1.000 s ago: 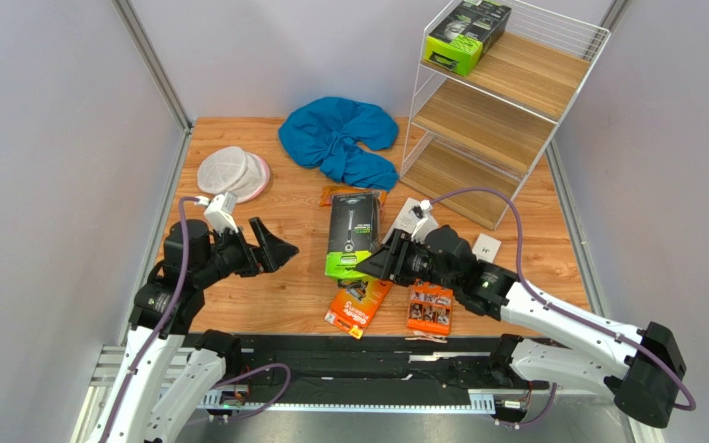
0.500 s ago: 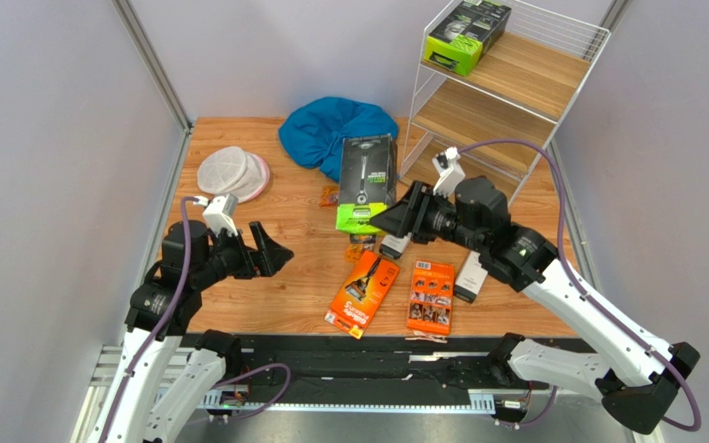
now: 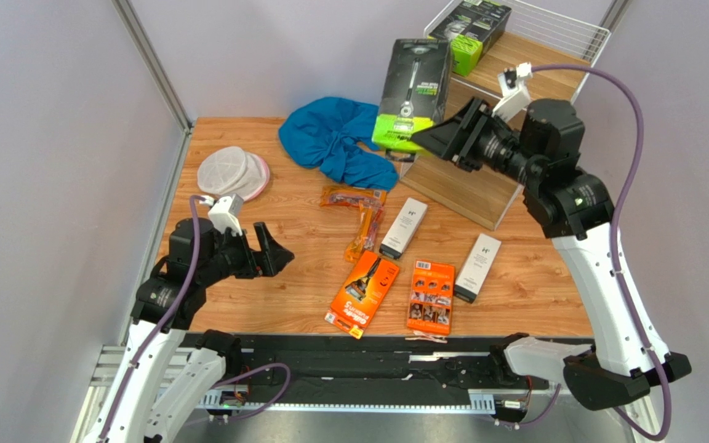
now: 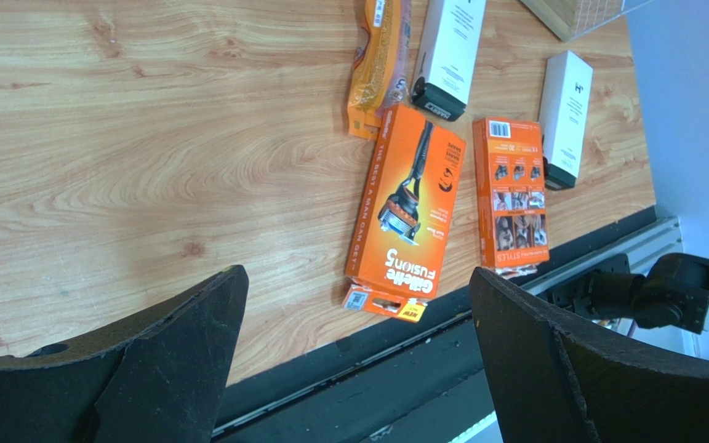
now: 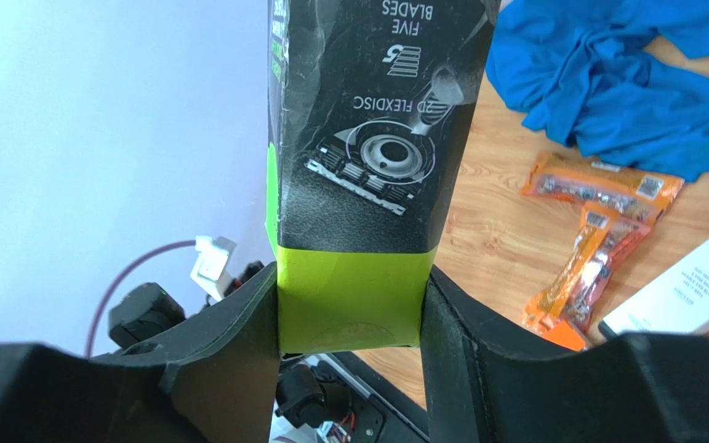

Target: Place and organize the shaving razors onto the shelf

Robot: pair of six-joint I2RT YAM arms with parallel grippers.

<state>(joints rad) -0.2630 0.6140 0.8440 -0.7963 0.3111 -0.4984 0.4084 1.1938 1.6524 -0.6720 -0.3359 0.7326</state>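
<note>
My right gripper (image 3: 421,138) is shut on the lime end of a lime-green-and-black razor box (image 3: 415,88), held high in the air left of the shelf (image 3: 552,57); the box shows between my fingers in the right wrist view (image 5: 354,286). Another green-and-black box (image 3: 469,28) lies on the shelf's top board. On the table lie two orange cartons (image 3: 366,291) (image 3: 431,295), two slim white boxes (image 3: 404,226) (image 3: 477,266) and orange-trimmed bags (image 3: 360,214). My left gripper (image 3: 275,257) is open and empty, well above the table's left. The left wrist view shows the large carton (image 4: 409,212).
A blue cloth (image 3: 340,138) lies at the back middle of the table, under the raised box. A round white mesh pouch (image 3: 231,173) sits at the back left. Grey walls close in both sides. The black rail (image 3: 367,355) runs along the near edge.
My right gripper lifted the green-and-black box off the table and carried it up and right, level with the shelf's top tier. The bags and a white box it covered now show. The left arm barely moved.
</note>
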